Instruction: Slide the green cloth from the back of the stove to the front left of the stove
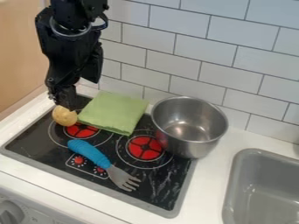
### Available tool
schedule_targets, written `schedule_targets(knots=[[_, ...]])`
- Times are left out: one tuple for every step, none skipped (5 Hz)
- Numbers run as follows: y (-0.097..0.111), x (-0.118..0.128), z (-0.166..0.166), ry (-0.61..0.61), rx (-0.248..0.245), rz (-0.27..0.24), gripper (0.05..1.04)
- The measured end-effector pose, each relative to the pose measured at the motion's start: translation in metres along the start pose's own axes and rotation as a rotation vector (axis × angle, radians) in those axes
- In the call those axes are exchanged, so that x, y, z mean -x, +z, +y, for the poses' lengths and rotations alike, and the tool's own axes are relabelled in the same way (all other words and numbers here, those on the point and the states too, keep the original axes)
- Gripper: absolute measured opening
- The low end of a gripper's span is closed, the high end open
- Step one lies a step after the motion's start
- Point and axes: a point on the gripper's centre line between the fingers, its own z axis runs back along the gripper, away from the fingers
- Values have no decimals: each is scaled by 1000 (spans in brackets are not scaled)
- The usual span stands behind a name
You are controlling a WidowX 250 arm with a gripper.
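We see a rounded, yellow-tan lump (64, 117) at the left of the stove (36, 146), directly below the pincer (66, 104), which hides part of its top; we cannot tell whether the pincer grips it. Rightward, we find a blue-handled fork (92, 154), a folded green cloth (114, 112), a shiny steel pot (186, 141) and a cut-off grey sink (264, 181).

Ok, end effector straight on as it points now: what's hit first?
Likely the yellowish lump right below the end effector, possibly touching it; depth is unclear. Green cloth sits just beside.
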Motion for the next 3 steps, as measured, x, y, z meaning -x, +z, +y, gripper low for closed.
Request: schedule_targets(knots=[[-9, 1, 14, -14, -60, -5, 999], [-9, -14, 15, -84, -135, -92, 999], [-3, -24, -1, -108, -93, -113, 999]])
